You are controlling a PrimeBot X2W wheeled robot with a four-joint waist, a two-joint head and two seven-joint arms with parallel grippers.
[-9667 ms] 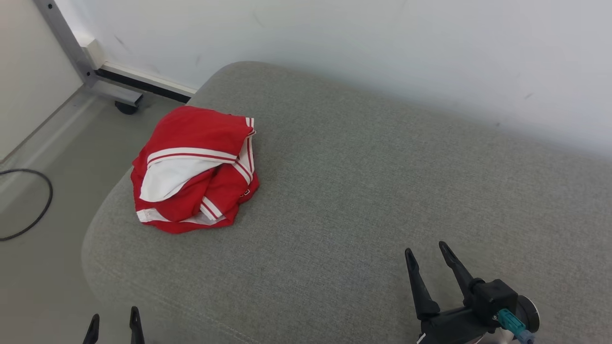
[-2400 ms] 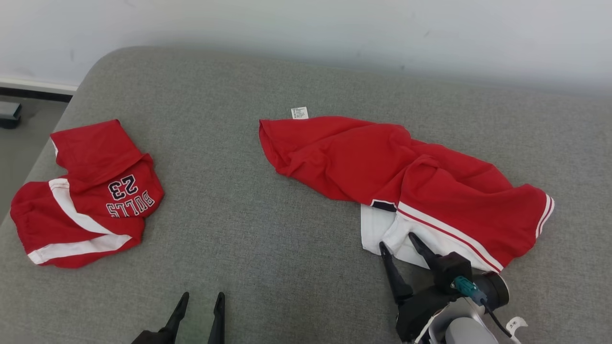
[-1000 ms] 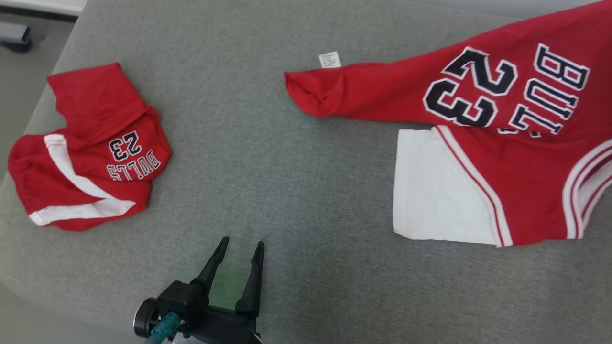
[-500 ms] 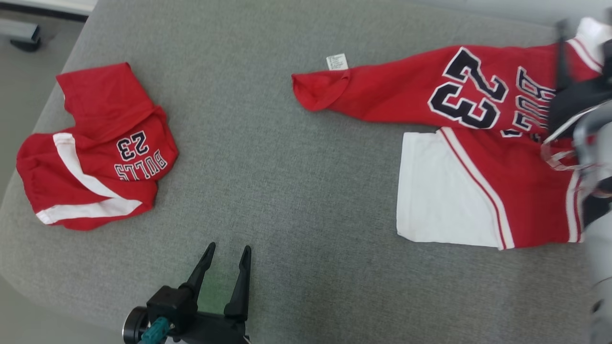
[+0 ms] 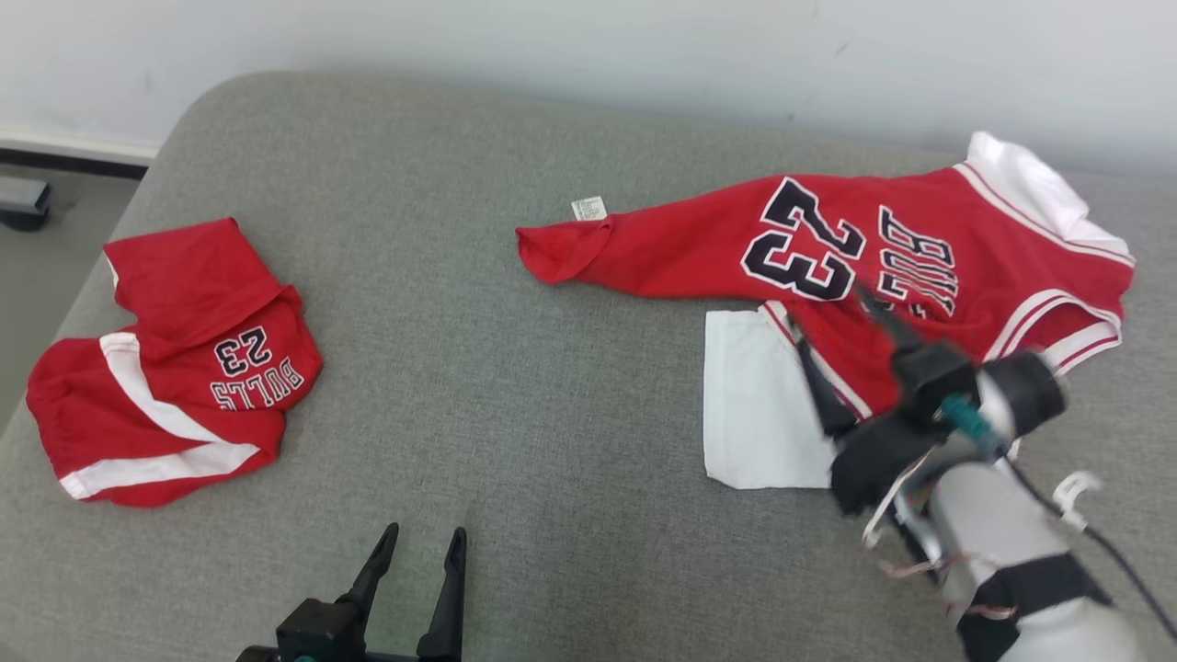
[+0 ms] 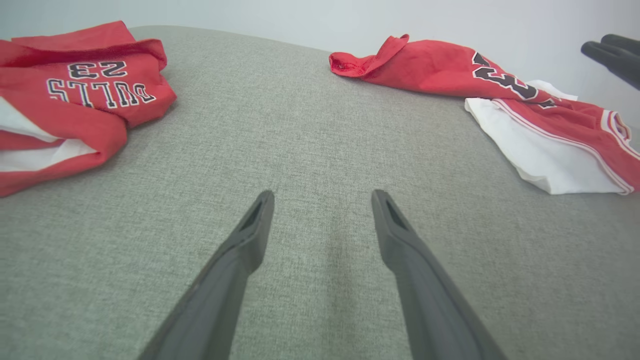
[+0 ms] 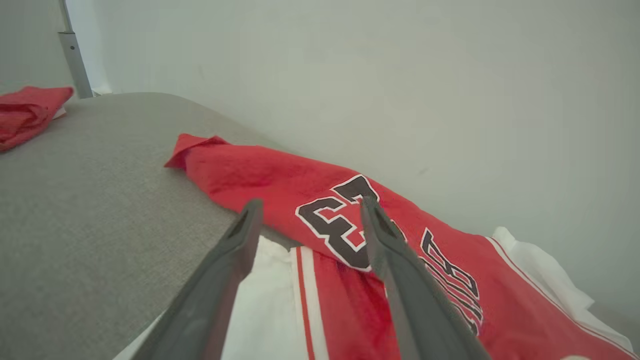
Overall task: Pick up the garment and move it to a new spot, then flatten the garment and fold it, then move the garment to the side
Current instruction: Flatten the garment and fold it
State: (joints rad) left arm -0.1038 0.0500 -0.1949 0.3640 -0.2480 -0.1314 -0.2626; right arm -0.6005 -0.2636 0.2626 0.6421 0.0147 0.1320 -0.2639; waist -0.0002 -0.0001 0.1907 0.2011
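nearest, the left end effector [image 5: 424, 533] hovers over the bare grey cushion [image 5: 515, 405], fingers apart and empty. the right end effector [image 5: 832, 317] hangs just above the garment [image 5: 680, 248], fingers spread, gripping nothing. this red jersey lies on the cushion's right half, long axis running left to right, its narrow bunched end pointing left beside a small white label [image 5: 588, 208]. it has white panels, striped trim and a dark "23 bulls" print turned sideways. a second red garment [image 5: 184, 368] lies crumpled far left.

The garment [image 5: 680, 244] lies on the cushion [image 5: 552, 395], beneath and beyond the right gripper's [image 5: 828, 314] fingers; a second garment [image 5: 184, 368] lies well left of the left gripper's [image 5: 424, 531] fingers, beyond their tips.
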